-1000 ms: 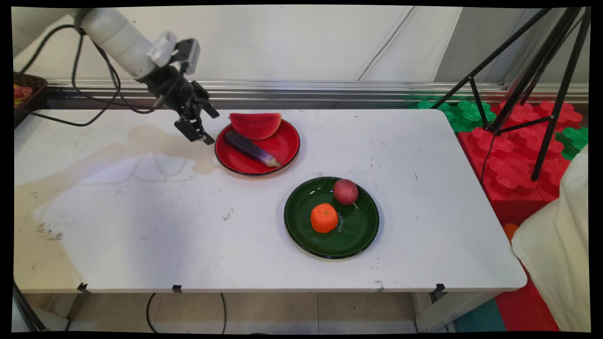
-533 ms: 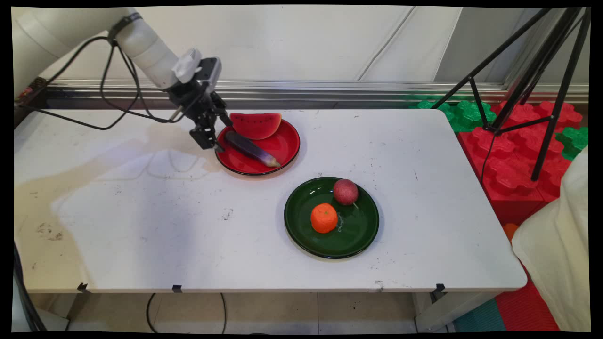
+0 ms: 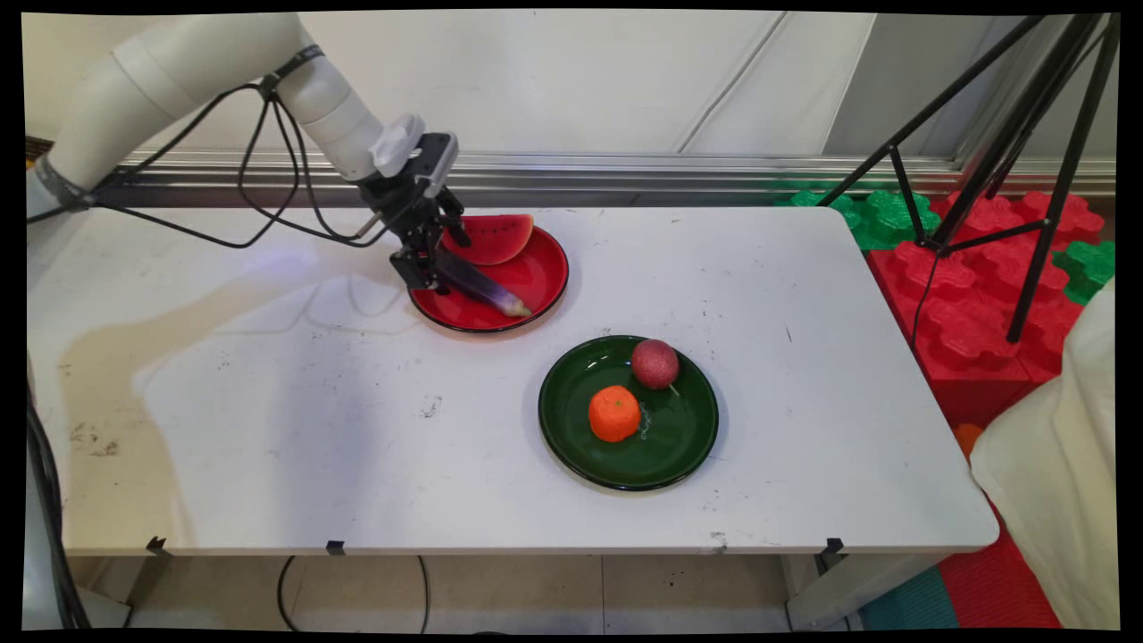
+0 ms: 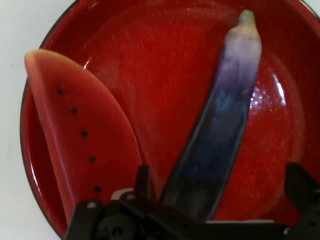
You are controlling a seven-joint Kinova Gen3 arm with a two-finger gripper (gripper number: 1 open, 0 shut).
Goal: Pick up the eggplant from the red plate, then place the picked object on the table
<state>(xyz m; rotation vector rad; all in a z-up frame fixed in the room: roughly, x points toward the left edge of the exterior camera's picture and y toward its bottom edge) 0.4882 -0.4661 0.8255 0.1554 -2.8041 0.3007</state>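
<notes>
The tool (image 3: 435,268) hangs low over the red plate (image 3: 536,295), fingers spread wide either side of the dark end of the purple eggplant (image 4: 220,135), not yet pinching it. The eggplant lies across the red plate, beside the watermelon slice (image 4: 80,135). Near the red plate on the worktop (image 3: 312,429), a green plate (image 3: 679,446) carries an orange (image 3: 614,413) and a dark red fruit (image 3: 655,363).

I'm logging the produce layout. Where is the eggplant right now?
The eggplant lies on the red plate, a little left of centre in the main view, beside the watermelon slice, with the gripper over its dark end.
</notes>
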